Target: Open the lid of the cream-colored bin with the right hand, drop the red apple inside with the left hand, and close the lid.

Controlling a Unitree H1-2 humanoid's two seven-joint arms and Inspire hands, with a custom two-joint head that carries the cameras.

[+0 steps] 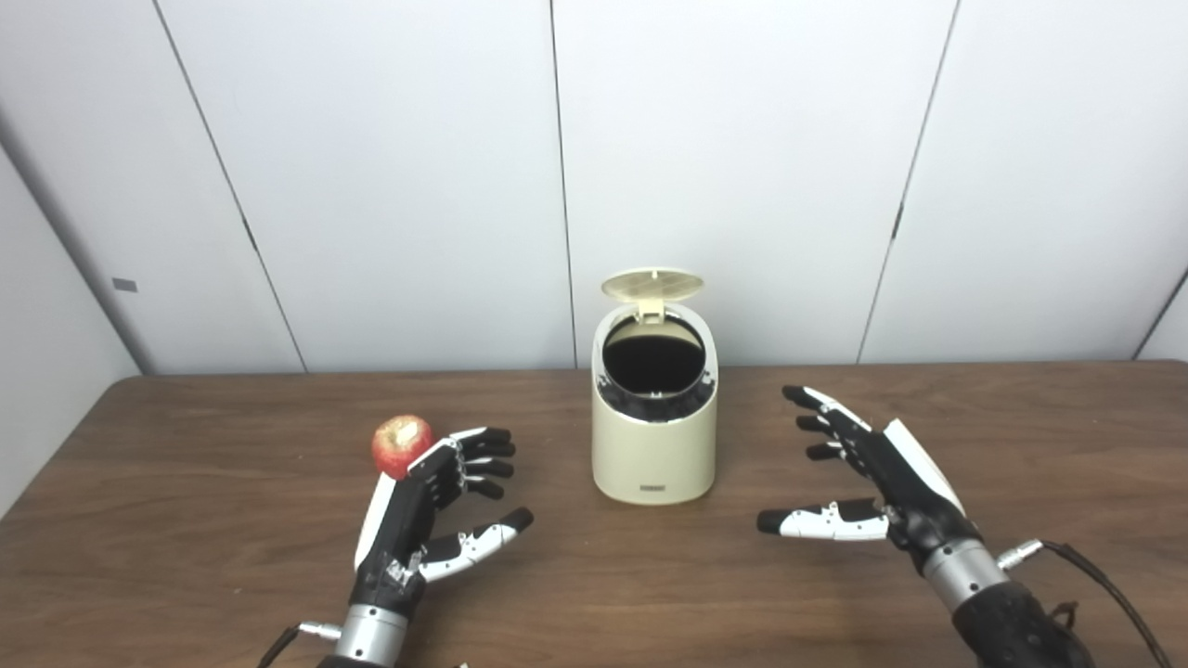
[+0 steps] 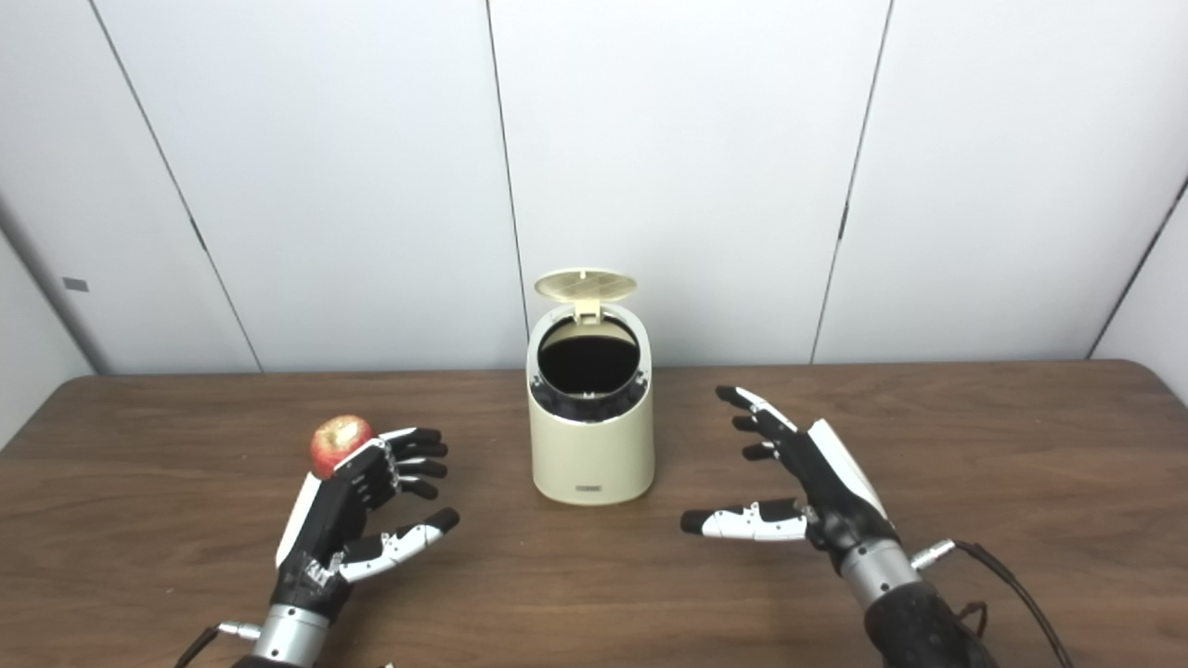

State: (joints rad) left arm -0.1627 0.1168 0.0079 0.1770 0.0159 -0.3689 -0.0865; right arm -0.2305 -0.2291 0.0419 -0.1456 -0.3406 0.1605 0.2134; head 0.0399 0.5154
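Note:
The cream-colored bin (image 1: 654,445) stands upright at the middle of the brown table, its lid (image 1: 652,284) flipped up at the back and the dark inside showing. A red apple (image 1: 402,444) rests on the table to the bin's left. My left hand (image 1: 427,506) is open just in front and to the right of the apple, its back partly hiding the fruit's lower right side; fingers spread, holding nothing. My right hand (image 1: 868,482) hovers open to the right of the bin, fingers pointing toward it, a clear gap between them.
The wooden table (image 1: 186,520) runs the full width, with white wall panels (image 1: 371,186) right behind it. A cable (image 1: 1104,580) trails from my right wrist at the lower right.

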